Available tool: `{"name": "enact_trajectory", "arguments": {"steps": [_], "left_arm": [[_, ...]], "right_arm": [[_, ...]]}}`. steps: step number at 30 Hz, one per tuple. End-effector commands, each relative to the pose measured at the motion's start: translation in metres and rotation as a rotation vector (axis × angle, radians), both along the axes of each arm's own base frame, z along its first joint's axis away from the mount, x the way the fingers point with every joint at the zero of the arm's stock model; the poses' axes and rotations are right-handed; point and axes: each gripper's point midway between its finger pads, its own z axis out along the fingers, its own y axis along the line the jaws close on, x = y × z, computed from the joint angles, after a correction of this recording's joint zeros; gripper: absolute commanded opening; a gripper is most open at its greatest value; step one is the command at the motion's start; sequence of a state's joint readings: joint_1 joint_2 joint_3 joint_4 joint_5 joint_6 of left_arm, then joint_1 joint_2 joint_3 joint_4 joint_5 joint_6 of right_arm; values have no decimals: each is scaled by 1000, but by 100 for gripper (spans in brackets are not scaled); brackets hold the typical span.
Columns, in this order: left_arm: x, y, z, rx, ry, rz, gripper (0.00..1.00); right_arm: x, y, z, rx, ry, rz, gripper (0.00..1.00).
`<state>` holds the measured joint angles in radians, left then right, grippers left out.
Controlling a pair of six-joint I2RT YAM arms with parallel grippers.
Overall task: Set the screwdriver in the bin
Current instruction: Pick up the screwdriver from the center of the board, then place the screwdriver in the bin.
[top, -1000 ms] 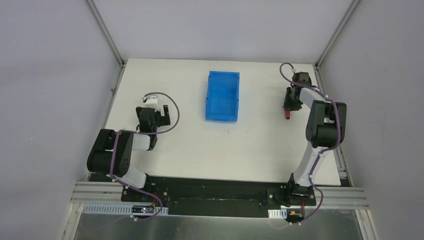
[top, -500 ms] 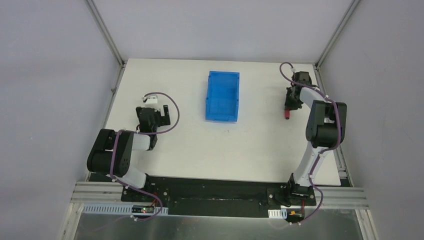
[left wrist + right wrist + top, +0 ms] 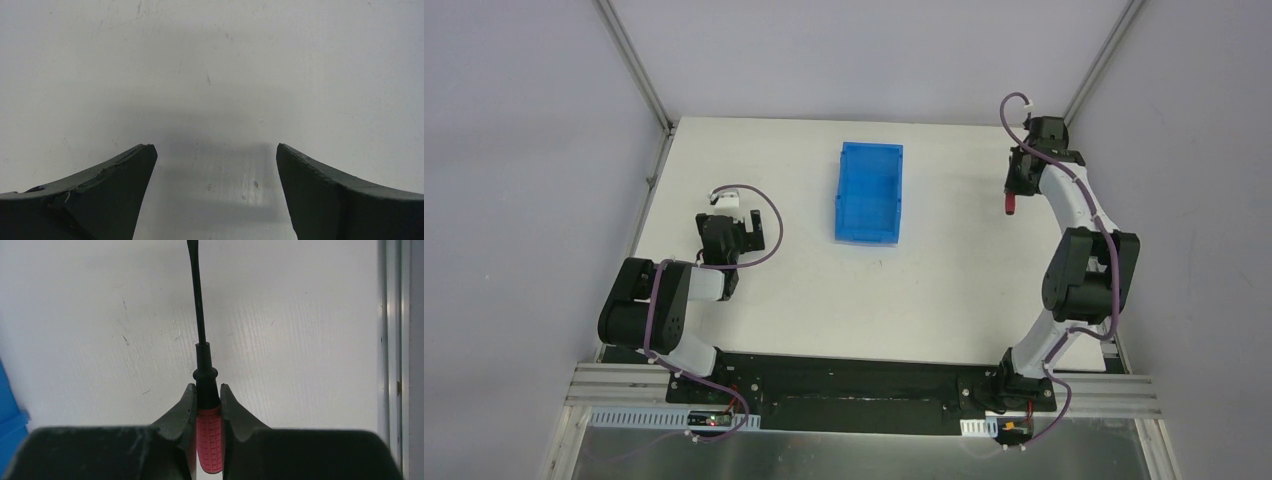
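My right gripper (image 3: 207, 390) is shut on the screwdriver (image 3: 210, 440), clamping the top of its red handle; the thin black shaft points away from the wrist over the white table. From above, the right gripper (image 3: 1014, 195) hangs over the table's far right with the screwdriver's red handle (image 3: 1009, 206) showing below it. The blue bin (image 3: 869, 191) stands at the back centre, well left of that gripper, and its corner (image 3: 7, 415) shows at the left edge of the right wrist view. My left gripper (image 3: 214, 150) is open over bare table with nothing between its fingers.
An aluminium frame rail (image 3: 395, 340) runs along the table's right edge close to the right gripper. Grey enclosure walls and corner posts (image 3: 634, 65) bound the table. The left arm (image 3: 724, 240) rests folded at the left side.
The right gripper closed on the screwdriver, lifted it off the table and moved up and toward the far right corner. The left arm has not moved.
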<state>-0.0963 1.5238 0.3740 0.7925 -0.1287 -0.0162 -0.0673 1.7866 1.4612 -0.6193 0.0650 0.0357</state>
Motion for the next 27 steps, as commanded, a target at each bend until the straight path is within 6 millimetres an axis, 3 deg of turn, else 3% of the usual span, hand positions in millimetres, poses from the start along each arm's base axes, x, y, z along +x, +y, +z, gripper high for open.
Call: {"name": "enact_trajectory", "arguments": {"steps": [1, 14, 27], "left_arm": [[4, 3, 13, -11, -46, 8, 99], [4, 3, 13, -12, -47, 9, 99], [4, 3, 13, -12, -47, 8, 99]], "right_arm": [[-4, 6, 56, 15, -98, -20, 5], [-15, 70, 127, 315, -265, 59, 8], [-16, 141, 157, 428, -336, 155, 10]]}}
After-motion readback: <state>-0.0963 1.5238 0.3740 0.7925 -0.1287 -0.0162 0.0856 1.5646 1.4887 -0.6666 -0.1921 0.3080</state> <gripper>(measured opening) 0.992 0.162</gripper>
